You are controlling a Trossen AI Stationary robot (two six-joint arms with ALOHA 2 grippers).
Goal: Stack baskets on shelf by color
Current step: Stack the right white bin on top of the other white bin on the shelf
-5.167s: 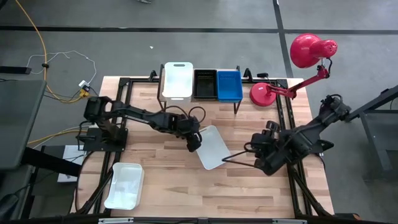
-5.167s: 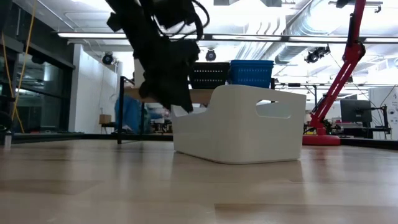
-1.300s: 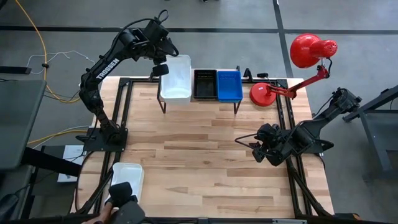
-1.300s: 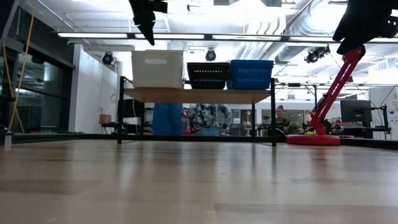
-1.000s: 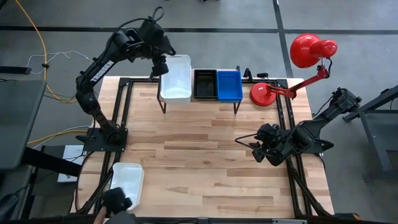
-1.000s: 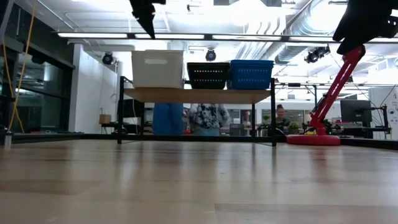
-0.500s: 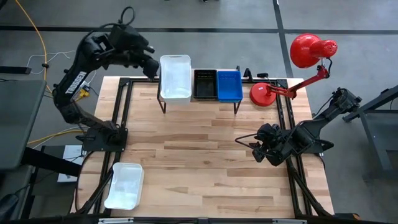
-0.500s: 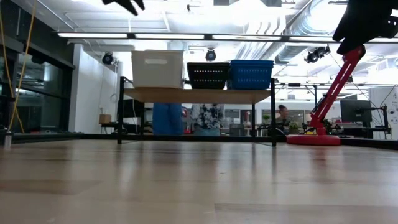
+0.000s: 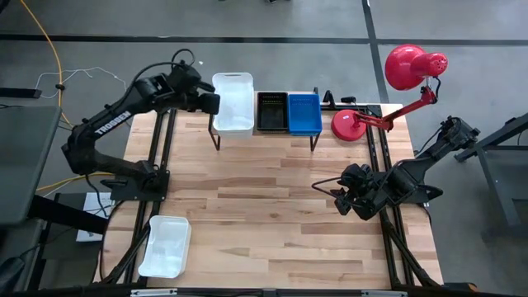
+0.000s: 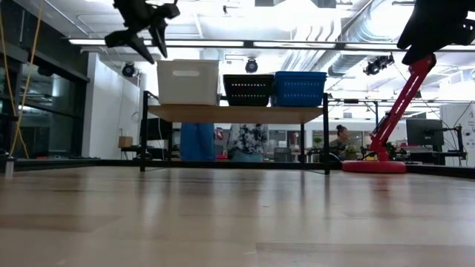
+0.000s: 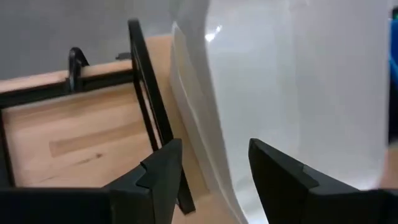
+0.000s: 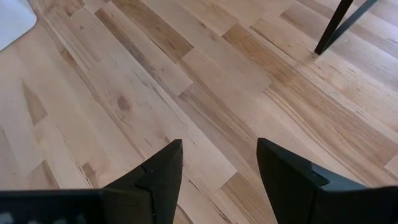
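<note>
A white basket (image 9: 233, 103) stands on the left end of the shelf (image 10: 234, 113), with a black basket (image 9: 272, 111) and a blue basket (image 9: 304, 113) beside it. A second white basket (image 9: 165, 246) lies on the table near its near-left corner. My left gripper (image 9: 211, 101) is open. It hovers just left of the shelved white basket (image 11: 280, 81) and above its rim (image 10: 188, 62) without touching it. My right gripper (image 12: 217, 162) is open and waits over bare table at the right side.
A red desk lamp (image 9: 363, 124) stands on the table right of the shelf, its head (image 9: 408, 66) raised beyond the far-right corner. The shelf's thin dark legs (image 9: 217, 140) stand on the far part of the table. People show in the room behind the shelf (image 10: 249, 141).
My left gripper, still open, has drawn away from above the shelved white basket toward the table's left. It has turned and then come down a little beside the basket's left wall. A dark object at the near edge by the other white basket has gone from view.
</note>
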